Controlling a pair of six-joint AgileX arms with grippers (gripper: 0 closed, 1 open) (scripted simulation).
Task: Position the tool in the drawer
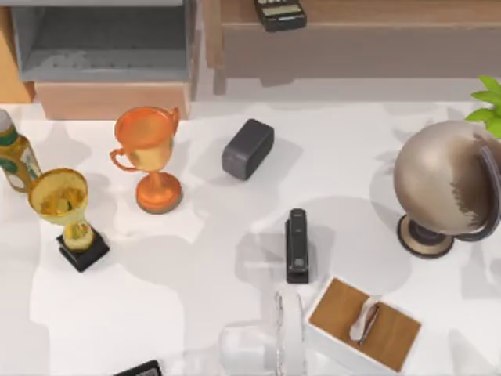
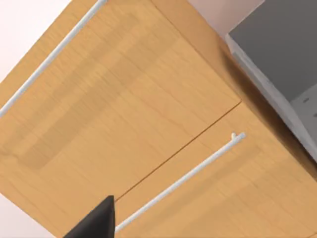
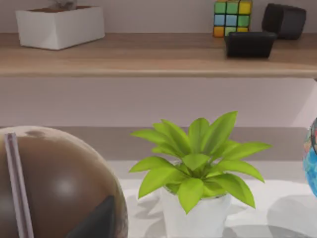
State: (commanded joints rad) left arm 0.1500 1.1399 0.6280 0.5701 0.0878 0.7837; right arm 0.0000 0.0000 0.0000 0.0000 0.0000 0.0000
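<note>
Starting with the left gripper [image 2: 94, 223]: a dark bit of it pokes into the left wrist view, right up against a tan wood cabinet front [image 2: 129, 99] with thin white bar handles [image 2: 183, 181]. Honestly can't tell if it's open or closed from this. The grey inside of the drawer [image 2: 282, 44] sits just past that wood panel.

Same deal with the right gripper [image 3: 96, 220]. It's a dark sliver in the right wrist view, so I can't tell its state either. It's close to a big brown globe [image 3: 54, 188], with a leafy green plant [image 3: 198, 158] in a white pot just beside that. Behind them runs a long wooden shelf [image 3: 148, 54] carrying a colour cube [image 3: 230, 17] and a white planter [image 3: 59, 27].

From above, the stapler [image 1: 297, 244] lies flat on the white table [image 1: 196, 298], roughly mid-table. It's between a chunky dark grey block [image 1: 247, 149] and a white box with a wood top [image 1: 364, 325]. It's well apart from the drawer, which stands open at the top left corner.

Over on the left are an orange trophy [image 1: 149, 157], a gold trophy [image 1: 66, 211] and a bottle [image 1: 16, 157]. A black keypad device [image 1: 279, 12] rests on the shelf.
</note>
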